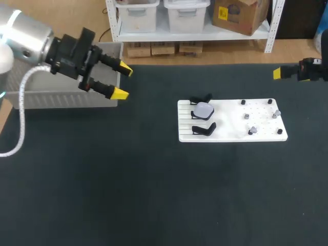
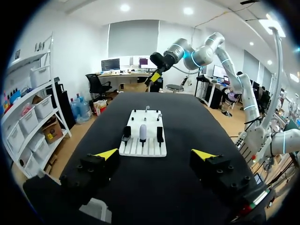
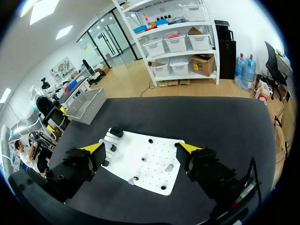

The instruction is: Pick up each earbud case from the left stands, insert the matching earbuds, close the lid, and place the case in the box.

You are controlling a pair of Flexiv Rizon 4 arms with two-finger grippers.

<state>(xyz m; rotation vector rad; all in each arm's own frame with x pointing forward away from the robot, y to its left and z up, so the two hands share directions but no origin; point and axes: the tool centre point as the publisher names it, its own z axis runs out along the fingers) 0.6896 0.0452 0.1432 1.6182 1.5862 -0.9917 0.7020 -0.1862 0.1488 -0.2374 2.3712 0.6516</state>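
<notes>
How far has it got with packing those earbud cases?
Done: hard to say. Two of the three stands are empty, but the inside of the box is hidden. In hand: nothing. The left hand hangs open by the box, and the right hand is open too. Left: one earbud case sits on the middle stand and the earbuds are not yet inserted, so at least that case remains.

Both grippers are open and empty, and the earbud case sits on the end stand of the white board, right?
Not quite: the earbud case sits on the middle stand of the white board, as the head view shows. The left gripper and right gripper are indeed open and empty.
</notes>
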